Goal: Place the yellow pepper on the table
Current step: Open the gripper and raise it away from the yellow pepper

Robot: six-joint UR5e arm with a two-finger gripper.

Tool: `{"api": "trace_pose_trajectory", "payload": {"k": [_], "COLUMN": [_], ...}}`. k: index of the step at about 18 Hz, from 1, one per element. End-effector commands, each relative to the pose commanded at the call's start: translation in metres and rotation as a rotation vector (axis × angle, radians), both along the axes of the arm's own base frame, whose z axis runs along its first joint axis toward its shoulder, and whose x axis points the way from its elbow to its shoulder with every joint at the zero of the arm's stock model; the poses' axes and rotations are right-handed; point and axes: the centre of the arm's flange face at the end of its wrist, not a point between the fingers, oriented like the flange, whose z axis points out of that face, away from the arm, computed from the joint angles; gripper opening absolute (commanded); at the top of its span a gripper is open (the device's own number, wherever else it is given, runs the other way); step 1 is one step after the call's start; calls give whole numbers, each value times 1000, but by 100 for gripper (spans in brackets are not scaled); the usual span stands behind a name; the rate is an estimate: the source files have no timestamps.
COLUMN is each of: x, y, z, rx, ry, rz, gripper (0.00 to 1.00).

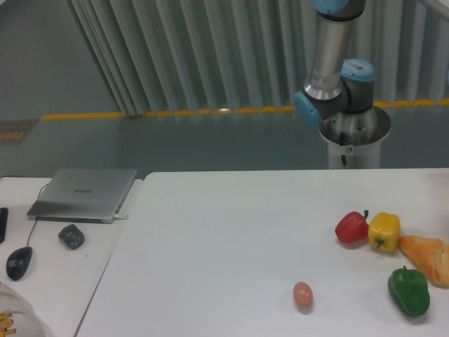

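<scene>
Only one view is given, the fixed camera looking across the table toward a ribbed grey curtain. Near the right side of the white tabletop the yellow pepper sits on the surface, with nothing holding it. It touches the red pepper on its left, whose dark stem points up and to the right. Just beside it on the right lies a croissant, cut off by the picture's edge; whether the two touch is hard to say. Nearer the camera, a dark green pepper rests apart from the yellow one, and a small pinkish egg lies alone farther left.

Behind the table rises the arm, its grey tube and blue-capped joints standing on a round pedestal. Its upper links leave the picture at the top, and the gripper is out of sight, so the state of its jaws cannot be told.

On the left stands a smaller white desk carrying a closed silver laptop, a dark mouse on a cord, and a small dark lump between them.
</scene>
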Motion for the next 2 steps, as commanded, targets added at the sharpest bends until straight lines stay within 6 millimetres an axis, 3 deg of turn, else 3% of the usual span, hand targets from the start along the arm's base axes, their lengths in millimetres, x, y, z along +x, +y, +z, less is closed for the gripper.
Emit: {"api": "trace_pose_trajectory", "payload": {"k": [2], "x": [1], "y": [1], "z": [-1], "rx": [2], "ry": [-4], "rz": [-2], "gripper": [100]}}
